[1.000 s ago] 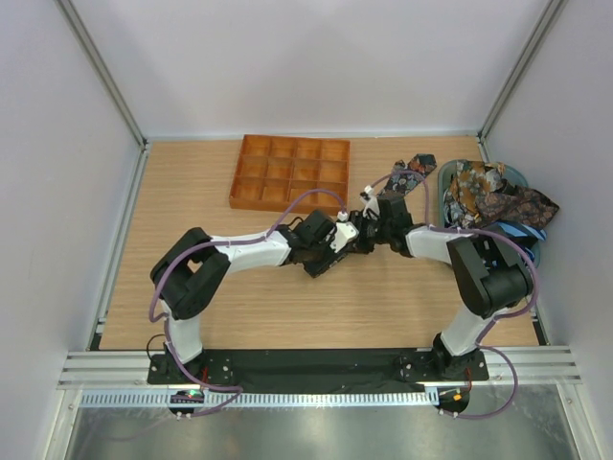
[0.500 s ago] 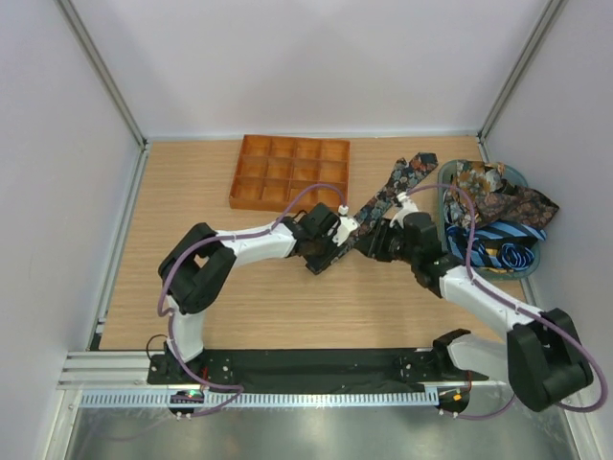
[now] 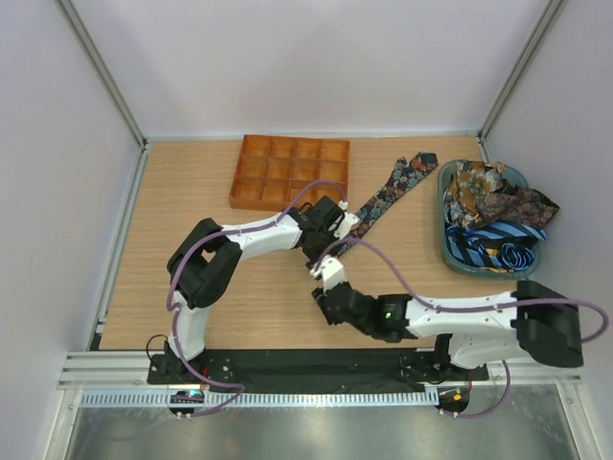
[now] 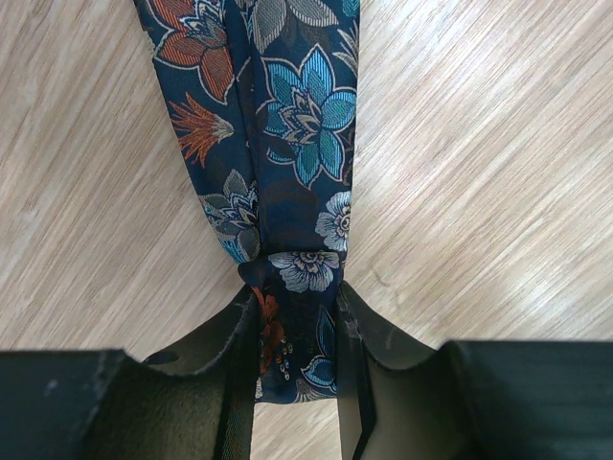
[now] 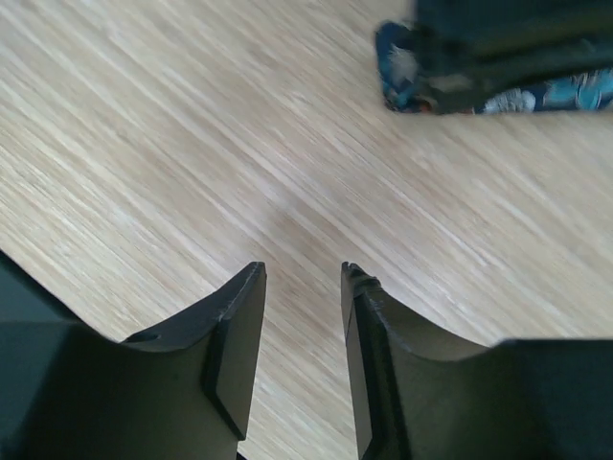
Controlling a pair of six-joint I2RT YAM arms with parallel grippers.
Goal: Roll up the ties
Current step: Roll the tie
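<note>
Right claw (image 5: 302, 278) has withdrawn, parted; left claw (image 4: 297, 299) pinches the tie (image 4: 287, 144).

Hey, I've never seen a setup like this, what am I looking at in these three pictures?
Two robot arms are bolted to a wooden table. One picture looks down from above; the other two come from a camera on each wrist. The left gripper pinches one end of a floral tie lying stretched across the wood. The right gripper is open over bare wood, holding nothing. An orange tray of compartments sits at the back, and a teal basket on the right holds more ties.
</note>
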